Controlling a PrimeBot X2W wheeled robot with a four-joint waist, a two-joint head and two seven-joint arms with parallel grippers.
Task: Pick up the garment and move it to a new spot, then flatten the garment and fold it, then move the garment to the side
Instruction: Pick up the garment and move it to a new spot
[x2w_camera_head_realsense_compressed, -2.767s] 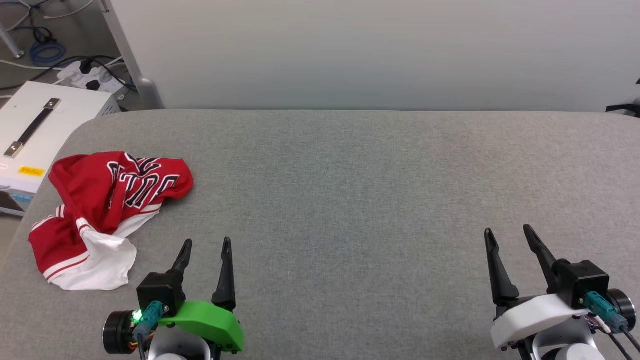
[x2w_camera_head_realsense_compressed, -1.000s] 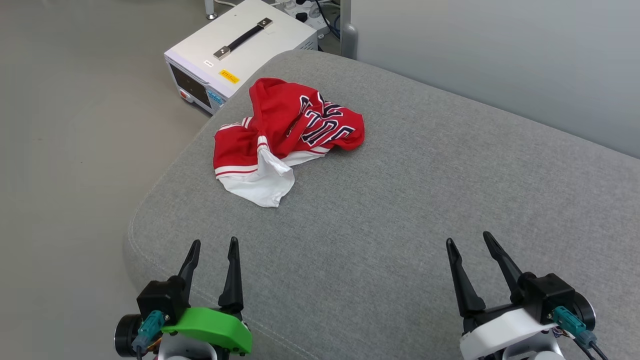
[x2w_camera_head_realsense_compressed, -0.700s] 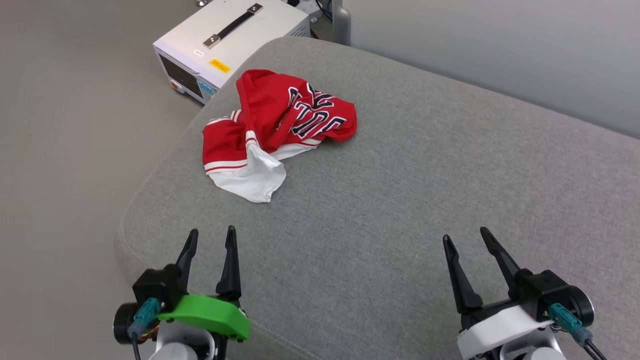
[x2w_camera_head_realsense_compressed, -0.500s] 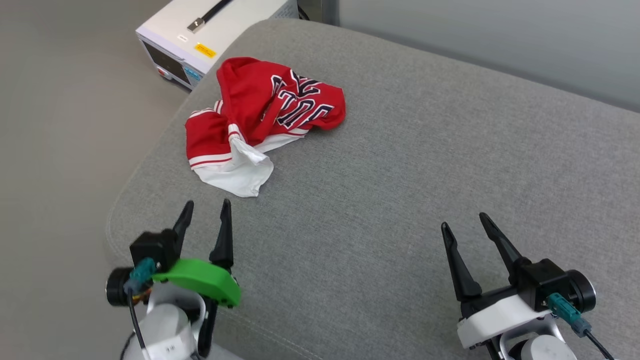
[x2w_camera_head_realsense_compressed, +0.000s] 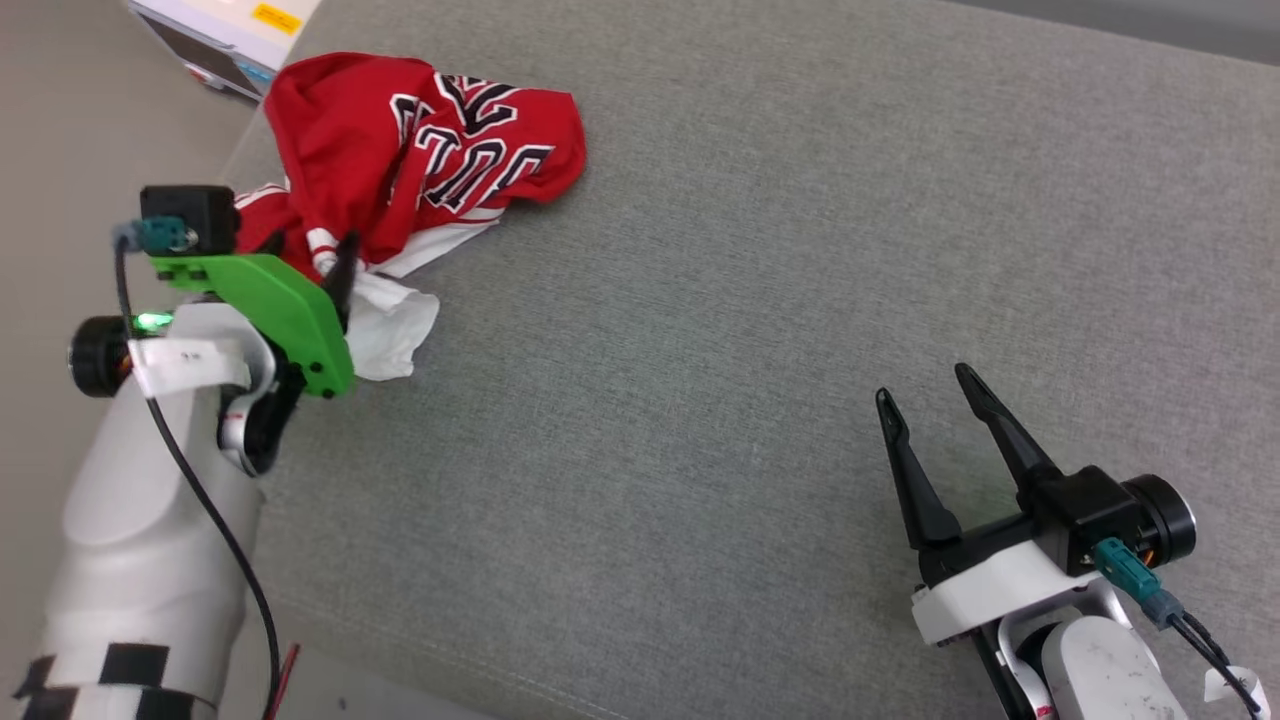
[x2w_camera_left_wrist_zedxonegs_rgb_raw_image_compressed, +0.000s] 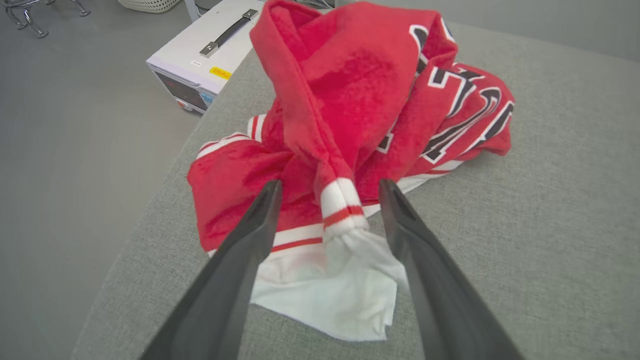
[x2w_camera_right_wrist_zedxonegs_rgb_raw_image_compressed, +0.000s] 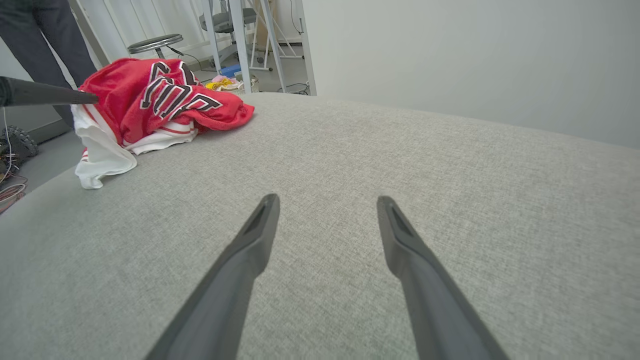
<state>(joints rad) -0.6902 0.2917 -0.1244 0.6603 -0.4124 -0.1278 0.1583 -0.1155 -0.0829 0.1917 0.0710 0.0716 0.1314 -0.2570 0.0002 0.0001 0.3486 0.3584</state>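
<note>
- A grey padded bench (x2w_camera_head_realsense_compressed: 760, 300) carries the garment (x2w_camera_head_realsense_compressed: 400, 150), crumpled near its left edge.
- The left gripper (x2w_camera_left_wrist_zedxonegs_rgb_raw_image_compressed: 330, 184) straddles a striped sleeve cuff (x2w_camera_left_wrist_zedxonegs_rgb_raw_image_compressed: 340, 210), fingers (x2w_camera_left_wrist_zedxonegs_rgb_raw_image_compressed: 240, 260) apart, nothing gripped.
- The right gripper (x2w_camera_head_realsense_compressed: 922, 380) hovers well apart from the garment, fingers spread and empty.
- The pick-up is not yet made; moving, flattening and folding all remain.

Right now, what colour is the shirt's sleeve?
The garment's sleeve is red with red-striped white trim; left wrist view.

Bright, even, shadowless light; wrist views stretch wide, near fabric slightly soft.
</note>
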